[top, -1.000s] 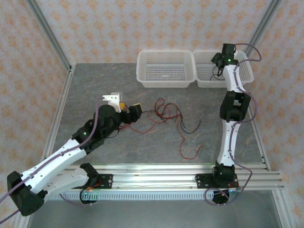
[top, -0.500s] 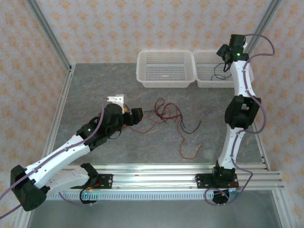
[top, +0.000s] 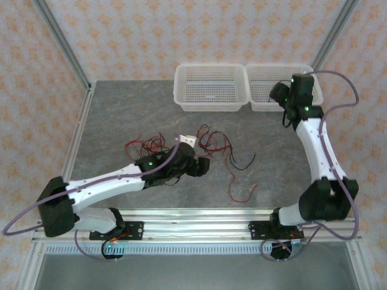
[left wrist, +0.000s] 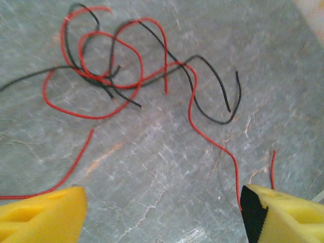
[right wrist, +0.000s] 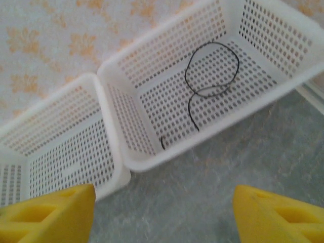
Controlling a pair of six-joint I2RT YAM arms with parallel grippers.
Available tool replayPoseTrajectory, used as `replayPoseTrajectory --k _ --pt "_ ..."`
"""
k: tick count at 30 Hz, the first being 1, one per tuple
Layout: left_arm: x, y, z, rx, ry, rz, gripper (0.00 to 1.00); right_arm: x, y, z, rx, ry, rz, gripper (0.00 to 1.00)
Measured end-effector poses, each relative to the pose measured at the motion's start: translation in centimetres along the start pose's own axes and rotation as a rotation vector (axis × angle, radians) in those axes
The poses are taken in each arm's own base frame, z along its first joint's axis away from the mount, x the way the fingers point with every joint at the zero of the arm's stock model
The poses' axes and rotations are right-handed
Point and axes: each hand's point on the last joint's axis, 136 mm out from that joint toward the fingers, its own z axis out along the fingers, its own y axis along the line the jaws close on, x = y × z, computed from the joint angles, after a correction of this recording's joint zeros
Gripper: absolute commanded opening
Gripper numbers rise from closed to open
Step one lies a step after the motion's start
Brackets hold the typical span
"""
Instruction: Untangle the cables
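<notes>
Change showed first at the left of the overhead view: the left arm had swung off its earlier spot, and a clump of red and black cables (top: pixel 144 145) now lay uncovered on the counter (top: pixel 121 115), left of centre. The left gripper (top: pixel 202 167) had travelled to the middle of the frame, low over the counter and just beside the main tangle (top: pixel 211 142). In its wrist view the jaws stood wide, a yellow finger in each bottom corner and only bare stone between them. The tangle spread across the upper half, and a red strand (left wrist: pixel 212 142) ran down to the edge of the right-hand finger (left wrist: pixel 283 212); whether it touched, I couldn't tell. Further right, a short end of that red strand showed.

At the upper right, the right gripper (top: pixel 279 93) had drawn back from over the right basket (top: pixel 266 66) toward its near rim, jaws wide and holding nothing. One black cable (right wrist: pixel 210 71) lay curled inside that basket. I judged that strand sorted, the left arm lining up for another, and most of the knot not yet undone.
</notes>
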Motion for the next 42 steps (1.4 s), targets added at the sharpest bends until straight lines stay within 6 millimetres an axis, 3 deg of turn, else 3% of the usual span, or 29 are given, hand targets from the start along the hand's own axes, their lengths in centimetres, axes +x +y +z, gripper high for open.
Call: replayPoseTrajectory --k 5,10,15,19,23,28,35,38,42 --pt "1.1 -1.4 4.6 -0.029 0.070 0.065 0.72 3.3 -1.9 -3.5 -0.025 -0.009 0.007 0.71" --pt "1.1 -3.0 9.0 -0.020 0.126 0.114 0.67 6.2 -3.1 -5.6 -0.061 -0.004 0.019 0.68" --pt "0.4 -4.2 12.0 0.000 0.149 0.138 0.63 9.9 -4.3 -5.8 -0.080 0.049 0.039 0.67" --pt "0.4 -3.4 14.3 -0.007 0.181 0.138 0.59 12.1 -5.0 -5.7 -0.085 0.089 0.049 0.65" --pt "0.8 -1.8 16.5 -0.025 0.219 0.136 0.57 12.8 -5.2 -5.6 -0.091 0.104 0.059 0.64" --pt "0.9 -1.7 18.1 -0.016 0.236 0.155 0.57 13.5 -5.3 -5.6 -0.097 0.117 0.074 0.64" --pt "0.0 -2.5 18.6 0.000 0.220 0.171 0.52 13.6 -5.1 -5.4 -0.110 0.120 0.094 0.62" --pt "0.1 -2.3 18.7 -0.010 0.222 0.173 0.40 13.6 -4.9 -5.4 -0.116 0.119 0.101 0.62" --pt "0.4 -2.1 19.1 -0.021 0.226 0.173 0.17 13.6 -4.8 -5.5 -0.124 0.119 0.113 0.61"
